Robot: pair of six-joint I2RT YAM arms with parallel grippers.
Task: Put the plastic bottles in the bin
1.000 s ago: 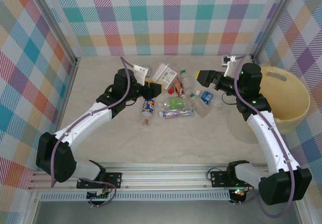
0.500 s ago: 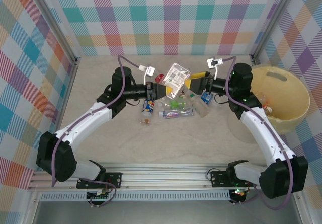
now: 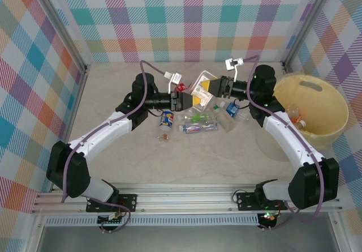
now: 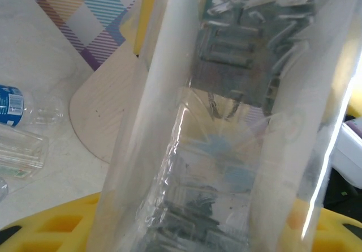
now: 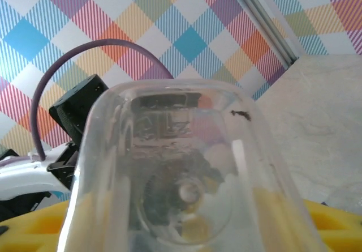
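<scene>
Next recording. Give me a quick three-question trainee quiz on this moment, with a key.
1. True or false: the bin already holds a bottle.
2. What is the left pincer shut on? A) the raised clear bottle B) the bin's rim C) nothing
3. Short answer: on which of the robot's own sides does the bin stand?
Key: 1 true; 2 A; 3 right.

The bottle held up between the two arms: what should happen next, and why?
Probably the left tool should let go. The bottle hangs above the table between both tools, and the right tool is just closing on its other end. The bin stands on the right, so the right tool looks best placed to carry it over.
</scene>
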